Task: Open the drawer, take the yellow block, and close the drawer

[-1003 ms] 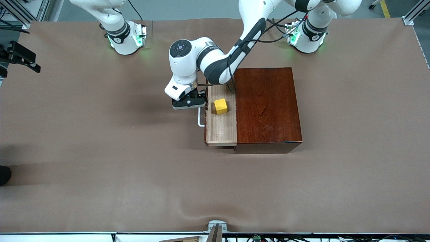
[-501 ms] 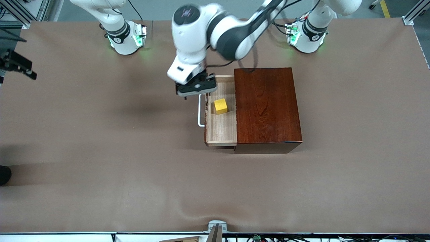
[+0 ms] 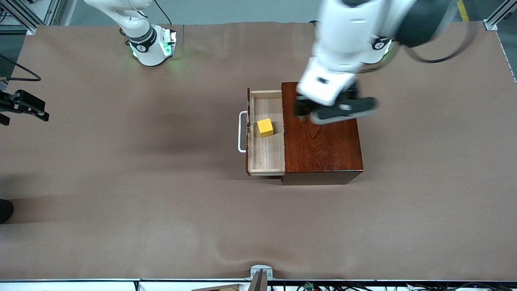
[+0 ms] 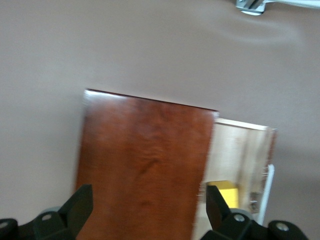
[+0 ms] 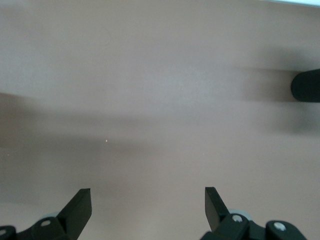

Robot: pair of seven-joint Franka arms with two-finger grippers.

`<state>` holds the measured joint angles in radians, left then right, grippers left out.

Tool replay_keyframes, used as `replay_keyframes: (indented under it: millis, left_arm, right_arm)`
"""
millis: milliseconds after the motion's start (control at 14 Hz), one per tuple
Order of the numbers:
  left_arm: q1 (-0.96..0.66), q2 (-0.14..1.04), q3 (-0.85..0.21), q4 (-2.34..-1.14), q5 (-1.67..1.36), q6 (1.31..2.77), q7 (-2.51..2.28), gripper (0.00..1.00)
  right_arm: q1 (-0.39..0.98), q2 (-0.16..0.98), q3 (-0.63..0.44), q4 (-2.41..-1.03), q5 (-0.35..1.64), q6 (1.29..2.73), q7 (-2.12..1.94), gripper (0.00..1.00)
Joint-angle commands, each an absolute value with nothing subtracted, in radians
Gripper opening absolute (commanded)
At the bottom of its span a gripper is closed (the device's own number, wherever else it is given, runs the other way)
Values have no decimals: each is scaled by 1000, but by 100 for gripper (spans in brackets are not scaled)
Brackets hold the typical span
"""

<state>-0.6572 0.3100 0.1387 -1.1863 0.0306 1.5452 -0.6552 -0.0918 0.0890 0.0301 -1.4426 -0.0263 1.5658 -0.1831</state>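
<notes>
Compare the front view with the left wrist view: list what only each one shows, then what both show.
Only the front view: both arm bases, the whole left gripper over the wooden box, and the right gripper over the right arm's end of the table.

Only the left wrist view: the left gripper's jaws spread wide, holding nothing.

Both: the box, the open drawer with its white handle, and the yellow block lying in it.

Work surface: a wide table [image 3: 121, 182] covered with matte brown sheeting, faintly wrinkled near the front camera. Aluminium frame profiles [image 3: 499, 18] stand at the corners nearest the bases. A grey floor [image 3: 226, 10] shows past the edge. Cables [image 3: 323, 286] and a metal bracket [image 3: 260, 273] line the nearest edge.
</notes>
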Motion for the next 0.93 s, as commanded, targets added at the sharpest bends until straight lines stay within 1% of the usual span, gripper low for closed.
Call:
replay_keyframes:
  millis: [0, 215, 358, 573, 788, 860]
  left_arm:
    - [-545, 218, 118, -1270, 28, 1534, -485, 100]
    - [-436, 198, 118, -1278, 9, 1505, -307, 100]
    - [-391, 193, 118, -1275, 8, 1500, -264, 100]
    - [-321, 179, 118, -1275, 8, 1499, -209, 100]
    - [-302, 169, 123, -1269, 8, 1464, -198, 100]
    - [-285, 160, 121, -1269, 8, 1456, -195, 100]
  right_arm:
    - [-94, 101, 38, -1436, -40, 1586, -173, 100]
    - [-87, 103, 44, -1437, -25, 1577, -117, 100]
    - [-57, 101, 46, -1437, -25, 1566, 5, 100]
    - [-9, 97, 49, -1437, -25, 1523, 251, 100]
    - [61, 97, 51, -1439, -23, 1474, 510, 100]
    - [84, 98, 49, -1439, -23, 1479, 619, 100]
